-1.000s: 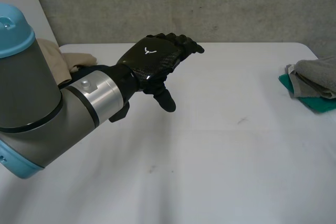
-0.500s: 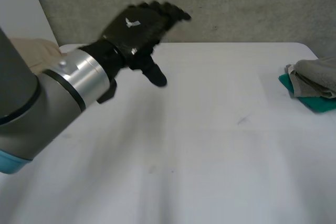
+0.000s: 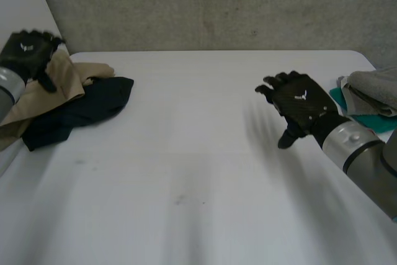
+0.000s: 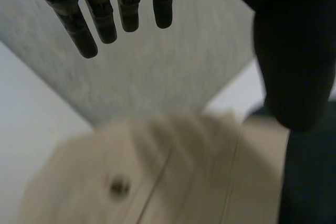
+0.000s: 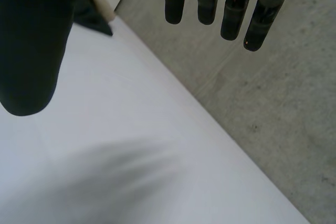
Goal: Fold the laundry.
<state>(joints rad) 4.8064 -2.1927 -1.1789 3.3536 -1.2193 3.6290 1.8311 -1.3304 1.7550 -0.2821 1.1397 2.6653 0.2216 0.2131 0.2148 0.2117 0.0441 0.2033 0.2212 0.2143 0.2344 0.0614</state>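
Beige cloth [image 3: 65, 80] just under left hand [image 3: 26, 54] — fingers straight, nothing held. Well apart from right hand [image 3: 301, 107], also spread, empty — nearer by left.

Two cloth piles [image 3: 74, 100] [image 3: 372, 91], two hands [image 3: 28, 54] [image 3: 301, 103]

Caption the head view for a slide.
Open left hand above beige garment beside dark garment; open right hand over white table, near grey cloth on teal cloth.
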